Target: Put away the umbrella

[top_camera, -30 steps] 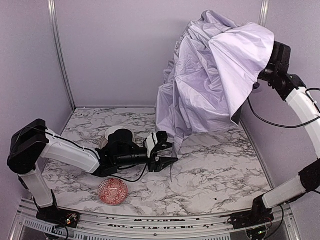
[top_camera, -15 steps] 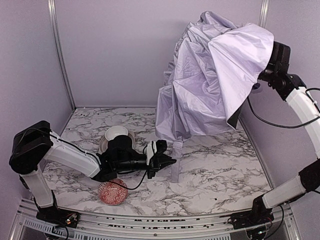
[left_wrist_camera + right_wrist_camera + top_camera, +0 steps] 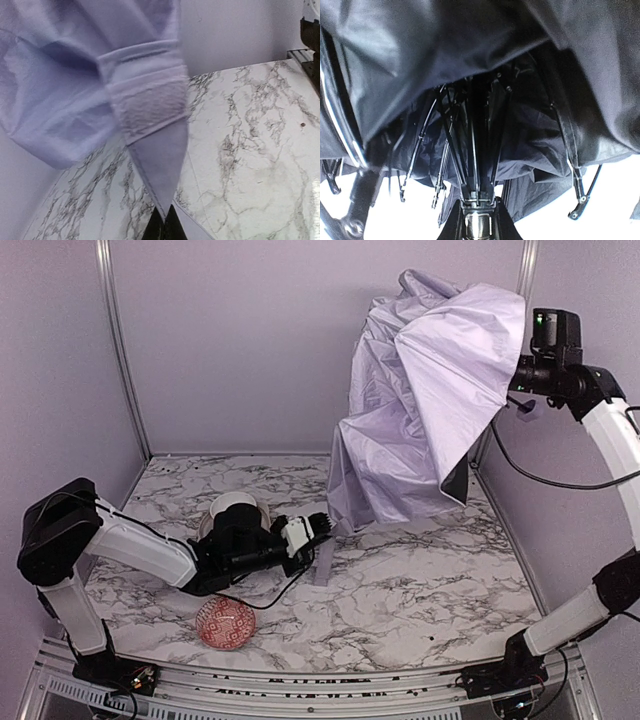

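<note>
We see the umbrella (image 3: 430, 410) up in the air on the right, canopy half-collapsed and hanging over the back-right of the table (image 3: 420, 580). R claw (image 3: 479, 231) is hidden behind the canopy in the top view. Its wrist cam shows the fingers closed narrow on the metal shaft (image 3: 478, 220), w/ black ribs (image 3: 452, 150) fanning out above and the dark fabric underside all around. L arm lies low across the table. L claw (image 3: 163, 222) is fully closed, pinching the umbrella's strap (image 3: 150, 100) where it narrows to a point; the velcro patch faces the wrist cam. In the top view the strap runs from the canopy's lower edge to the claw and a bit droops below it; can't tell if that end touches the marble. Red bowl (image 3: 226, 623) sits front-left, just beside the L arm. White bowl (image 3: 235, 508) is just behind the arm. Both bowls are apart from the canopy.
</note>
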`<state>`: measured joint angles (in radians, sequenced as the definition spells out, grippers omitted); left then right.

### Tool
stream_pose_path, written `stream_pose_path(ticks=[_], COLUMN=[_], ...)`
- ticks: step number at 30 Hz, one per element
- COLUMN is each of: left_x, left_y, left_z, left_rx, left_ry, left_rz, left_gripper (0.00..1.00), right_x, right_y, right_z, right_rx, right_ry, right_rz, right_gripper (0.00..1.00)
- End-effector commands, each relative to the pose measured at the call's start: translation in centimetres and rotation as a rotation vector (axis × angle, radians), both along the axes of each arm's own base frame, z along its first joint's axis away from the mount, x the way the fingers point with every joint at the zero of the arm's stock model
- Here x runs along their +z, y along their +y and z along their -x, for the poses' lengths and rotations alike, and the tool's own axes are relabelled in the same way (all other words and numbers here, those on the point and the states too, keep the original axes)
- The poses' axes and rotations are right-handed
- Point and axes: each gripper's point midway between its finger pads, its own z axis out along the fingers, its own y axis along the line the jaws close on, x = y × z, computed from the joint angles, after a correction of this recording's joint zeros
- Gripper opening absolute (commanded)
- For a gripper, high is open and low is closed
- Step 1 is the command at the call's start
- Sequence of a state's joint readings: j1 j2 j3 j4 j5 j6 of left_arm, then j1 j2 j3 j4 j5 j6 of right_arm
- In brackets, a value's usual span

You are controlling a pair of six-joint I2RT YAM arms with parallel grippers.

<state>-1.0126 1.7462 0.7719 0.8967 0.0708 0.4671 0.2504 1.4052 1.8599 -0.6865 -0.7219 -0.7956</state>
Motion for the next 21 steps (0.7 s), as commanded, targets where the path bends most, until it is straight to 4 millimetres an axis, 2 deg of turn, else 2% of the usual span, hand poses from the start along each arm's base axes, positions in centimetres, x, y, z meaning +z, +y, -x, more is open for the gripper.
stream_pose_path(ticks=[1,3,6,11,15,19,21], left_x=[0.7,2.1,2.6,3.7,4.1,2.9,2.4], left_y=[1.7,1.5,0.3,-2.4,-4.1,-4.9,-4.7], left_z=[-6.5,-8.4,-9.9,-12.3,-12.7,-12.7,-12.7], left_rx=[0.154,0.151,0.131,0.120,0.074,0.041,0.051], left_ry=[-0.129,-0.153,-0.230,-0.347,-0.388,-0.384,-0.369], left_rz=[-0.098,-0.071,-0.094,-0.112,-0.102,-0.112,-0.117], left_gripper=[0.00,0.00,0.00,0.00,0.00,0.00,0.00], right_x=[0.0,-0.5,-1.2,-4.1,-5.2,-4.5,-3.4], right_y=[1.1,0.8,1.0,3.4,5.3,5.6,4.5], right_z=[5.1,5.5,6.4,8.4,9.5,8.3,6.1], right_rx=[0.100,0.085,0.100,0.241,0.290,0.216,0.060], right_ry=[-0.062,-0.072,-0.062,0.019,0.051,0.029,-0.014], right_rz=[0.125,0.131,0.112,0.087,0.068,0.010,-0.046], right_gripper=[0.00,0.00,0.00,0.00,0.00,0.00,0.00])
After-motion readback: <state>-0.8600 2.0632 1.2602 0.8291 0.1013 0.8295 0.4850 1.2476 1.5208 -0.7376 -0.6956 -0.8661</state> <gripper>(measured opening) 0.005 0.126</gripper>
